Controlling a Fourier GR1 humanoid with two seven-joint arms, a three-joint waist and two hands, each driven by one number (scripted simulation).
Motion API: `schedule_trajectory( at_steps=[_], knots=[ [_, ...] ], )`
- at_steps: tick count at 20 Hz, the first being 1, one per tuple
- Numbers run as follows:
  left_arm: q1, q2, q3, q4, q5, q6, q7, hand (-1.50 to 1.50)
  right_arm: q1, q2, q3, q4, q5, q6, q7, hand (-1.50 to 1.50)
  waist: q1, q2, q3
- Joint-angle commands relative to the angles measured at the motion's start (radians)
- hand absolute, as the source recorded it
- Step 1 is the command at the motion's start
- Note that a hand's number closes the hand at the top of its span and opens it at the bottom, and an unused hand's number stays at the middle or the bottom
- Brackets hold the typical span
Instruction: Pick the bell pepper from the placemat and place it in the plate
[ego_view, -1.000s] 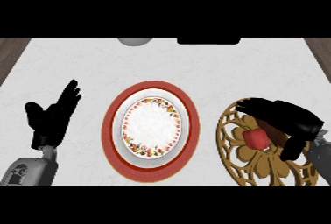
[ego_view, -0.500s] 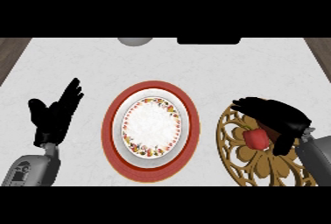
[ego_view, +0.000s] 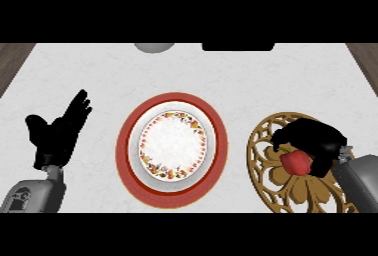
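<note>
A red bell pepper (ego_view: 296, 162) lies on the gold openwork placemat (ego_view: 275, 186) at the right. My right hand (ego_view: 316, 140) is over it, fingers curled round the pepper and hiding part of its right side. The white plate (ego_view: 173, 145) with a fruit-patterned rim sits on a red charger in the middle of the counter, holding nothing. My left hand (ego_view: 59, 132) rests open at the left, fingers up, apart from the plate.
The red charger (ego_view: 127, 150) rings the plate. A grey round object (ego_view: 153, 47) and a dark object (ego_view: 238, 46) sit at the counter's far edge. Brown wood (ego_view: 11, 55) shows past the counter's left and right corners.
My right hand has curled closer round the bell pepper and shifted slightly left on the placemat. The left hand has not moved.
</note>
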Motion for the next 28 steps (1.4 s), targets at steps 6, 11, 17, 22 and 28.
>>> schedule_trajectory(
  at_steps=[6, 11, 17, 22, 28],
  knots=[
    [0.024, 0.001, 0.04, 0.033, 0.004, -0.052, -0.064, 0.0, 0.08, 0.087, 0.005, -0.046, 0.039, -0.019, -0.015, 1.5, -0.004, 0.002, 0.003],
    [-0.005, -0.006, 0.032, 0.054, -0.013, -0.03, -0.035, 0.0, 0.032, 0.406, 0.001, -0.096, 0.045, 0.005, 0.331, 1.5, -0.001, 0.0, 0.0],
    [-0.02, -0.007, 0.012, 0.029, -0.018, -0.035, -0.013, 0.0, 0.014, 0.538, -0.021, -0.111, 0.065, -0.099, 0.593, 1.5, 0.035, -0.005, 0.004],
    [-0.027, -0.024, -0.01, 0.041, -0.027, -0.037, -0.011, 0.0, -0.085, 0.544, 0.006, -0.218, 0.085, -0.297, 0.832, 1.5, 0.054, -0.019, 0.003],
    [-0.028, -0.024, -0.015, 0.048, -0.029, -0.041, -0.004, 0.0, -0.187, 0.546, 0.072, -0.274, 0.221, -0.483, 1.187, 1.5, 0.078, -0.022, -0.002]
  ],
)
